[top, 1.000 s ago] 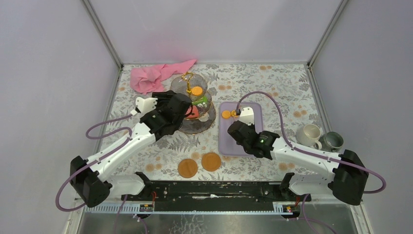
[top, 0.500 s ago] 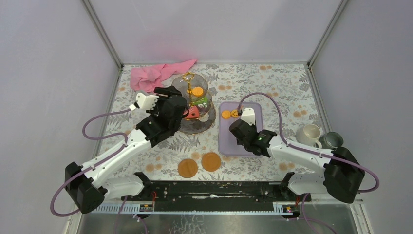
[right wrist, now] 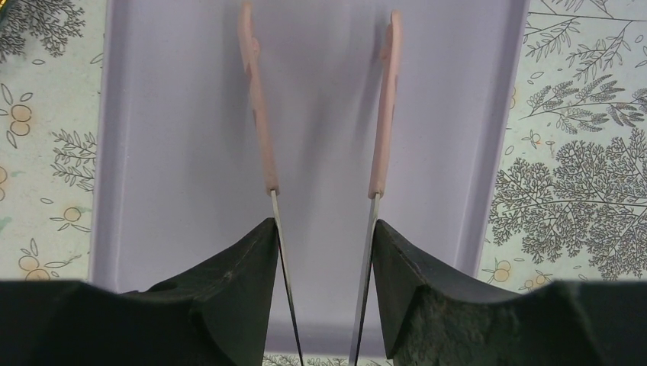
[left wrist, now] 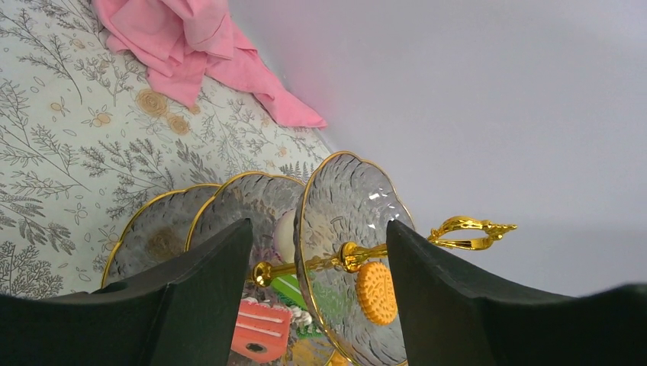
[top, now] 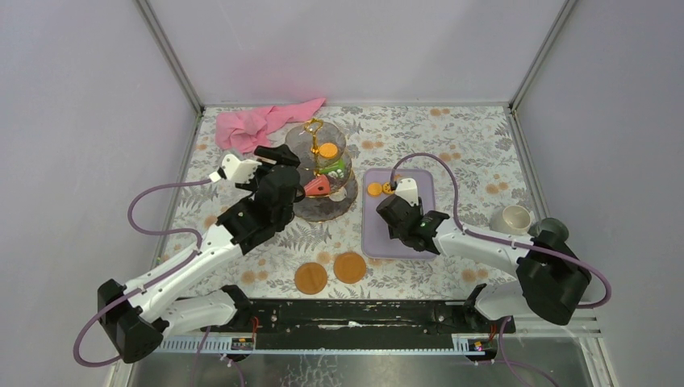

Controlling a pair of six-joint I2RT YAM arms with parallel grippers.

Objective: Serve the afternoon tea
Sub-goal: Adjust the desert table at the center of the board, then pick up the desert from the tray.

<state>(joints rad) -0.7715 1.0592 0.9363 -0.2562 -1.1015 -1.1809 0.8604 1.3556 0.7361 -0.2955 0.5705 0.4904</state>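
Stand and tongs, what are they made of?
The stand: clear textured glass by the look, see-through with a gold rim; its stem is shiny gold, likely metal. The tongs: matte pink tips, plastic or silicone; thin grey blades behind them, probably steel.

White left arm point(top: 193, 258) and right arm point(top: 484, 244), black joints, black fingers point(left wrist: 206, 305), 2 purple cables point(top: 130, 216), tiny green light point(top: 420, 226) on right arm

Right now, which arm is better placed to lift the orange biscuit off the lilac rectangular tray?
Right: the right gripper holds pink tongs over the lilac tray, near the orange biscuit.
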